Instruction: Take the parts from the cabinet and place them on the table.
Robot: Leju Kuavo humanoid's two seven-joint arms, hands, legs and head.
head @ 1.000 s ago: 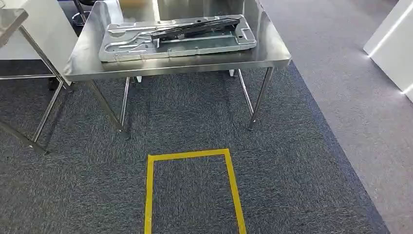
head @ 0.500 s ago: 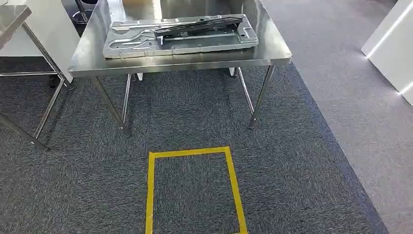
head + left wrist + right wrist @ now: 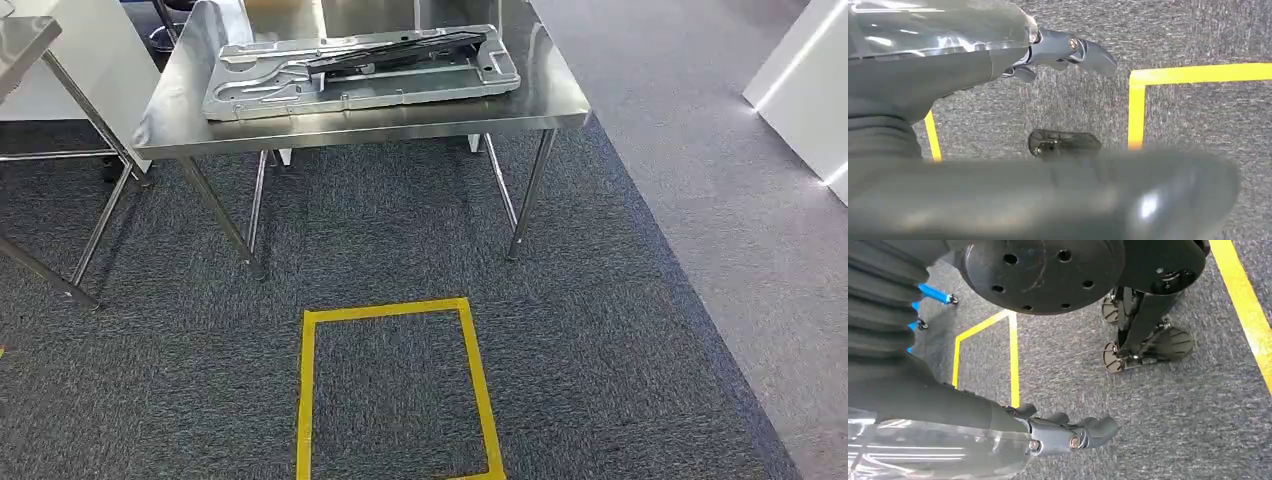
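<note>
A large grey stamped metal panel (image 3: 300, 90) lies flat on the steel table (image 3: 545, 100) ahead of me in the head view. A long black part (image 3: 400, 50) rests across the top of the panel. My left hand (image 3: 1060, 50) hangs above the grey carpet, fingers stretched out and apart from the thumb, holding nothing. In its own wrist view my right hand (image 3: 1070, 435) also hangs over the carpet with its fingers extended and nothing in them.
A yellow tape rectangle (image 3: 305, 390) marks the carpet in front of the table. A second steel table (image 3: 25, 40) stands at the left with slanted legs. A white cabinet (image 3: 800, 90) is at the right, beyond a lighter strip of floor.
The whole head picture has shifted a little, so the camera moved; the panel and black part lie the same way on the table.
</note>
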